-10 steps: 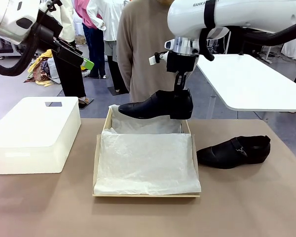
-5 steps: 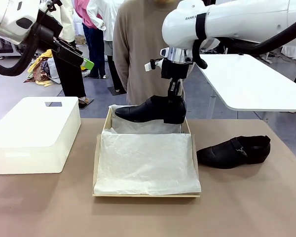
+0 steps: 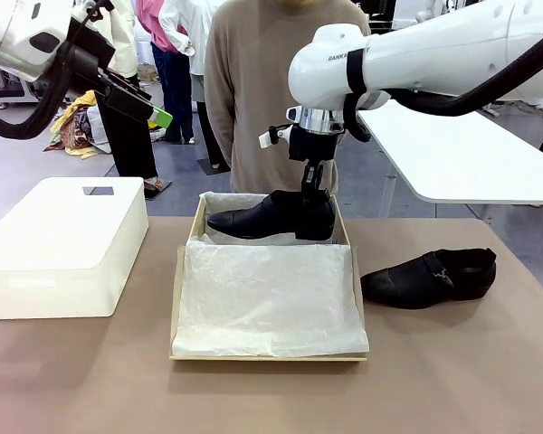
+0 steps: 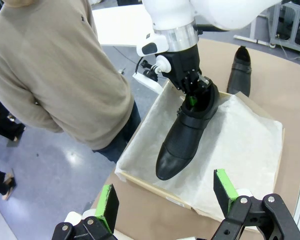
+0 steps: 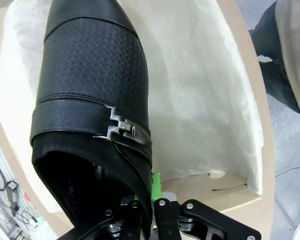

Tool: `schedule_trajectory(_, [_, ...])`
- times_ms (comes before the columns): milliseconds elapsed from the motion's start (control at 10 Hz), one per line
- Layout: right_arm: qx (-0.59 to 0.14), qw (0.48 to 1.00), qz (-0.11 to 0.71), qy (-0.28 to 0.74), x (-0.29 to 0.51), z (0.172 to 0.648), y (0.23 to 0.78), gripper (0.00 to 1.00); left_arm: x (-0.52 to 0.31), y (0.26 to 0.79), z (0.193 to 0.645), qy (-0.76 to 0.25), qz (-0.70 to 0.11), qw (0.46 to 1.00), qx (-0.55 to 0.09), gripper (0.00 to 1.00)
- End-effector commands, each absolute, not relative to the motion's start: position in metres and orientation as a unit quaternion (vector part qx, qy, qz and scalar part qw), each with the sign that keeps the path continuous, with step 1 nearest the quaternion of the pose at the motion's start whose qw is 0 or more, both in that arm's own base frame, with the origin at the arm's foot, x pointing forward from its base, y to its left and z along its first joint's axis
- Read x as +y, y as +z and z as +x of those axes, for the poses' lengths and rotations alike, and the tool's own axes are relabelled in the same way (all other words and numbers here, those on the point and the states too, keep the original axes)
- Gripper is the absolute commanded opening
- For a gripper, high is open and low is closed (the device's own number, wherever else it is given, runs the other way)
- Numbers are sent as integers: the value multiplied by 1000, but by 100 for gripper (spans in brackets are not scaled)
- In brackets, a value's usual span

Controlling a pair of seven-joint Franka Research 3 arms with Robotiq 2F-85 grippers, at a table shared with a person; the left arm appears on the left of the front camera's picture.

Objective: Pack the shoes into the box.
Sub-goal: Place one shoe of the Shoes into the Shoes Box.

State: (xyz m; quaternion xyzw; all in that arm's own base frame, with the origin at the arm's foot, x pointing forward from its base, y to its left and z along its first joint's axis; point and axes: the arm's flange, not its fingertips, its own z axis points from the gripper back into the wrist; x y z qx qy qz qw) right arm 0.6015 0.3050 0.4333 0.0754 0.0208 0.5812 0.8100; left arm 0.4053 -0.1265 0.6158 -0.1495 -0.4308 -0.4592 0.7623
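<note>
My right gripper is shut on the heel rim of a black shoe, holding it level over the far end of the tan box, toe pointing left. The left wrist view has that shoe above the white tissue and the right gripper pinching its collar. In the right wrist view the shoe shows its strap and metal buckle, with a green pad against the collar. The second shoe lies on the table right of the box. My left gripper is open, raised at upper left, holding nothing.
A white plastic bin with a handle slot stands left of the box. A person in a beige sweater stands right behind the box's far edge. A white table sits behind on the right.
My right gripper has carried the shoe left and downward, from above the box's far right corner to low over its far end. The left arm and the second shoe have not moved.
</note>
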Motion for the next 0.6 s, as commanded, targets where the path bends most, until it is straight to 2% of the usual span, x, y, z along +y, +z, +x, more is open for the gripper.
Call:
schedule_trajectory(0, [11, 805, 58, 590, 306, 599, 421, 0, -124, 614, 408, -466, -157, 754, -435, 100])
schedule_trajectory(500, [-8, 805, 62, 590, 304, 602, 398, 0, -124, 614, 408, -466, -157, 754, -435, 100])
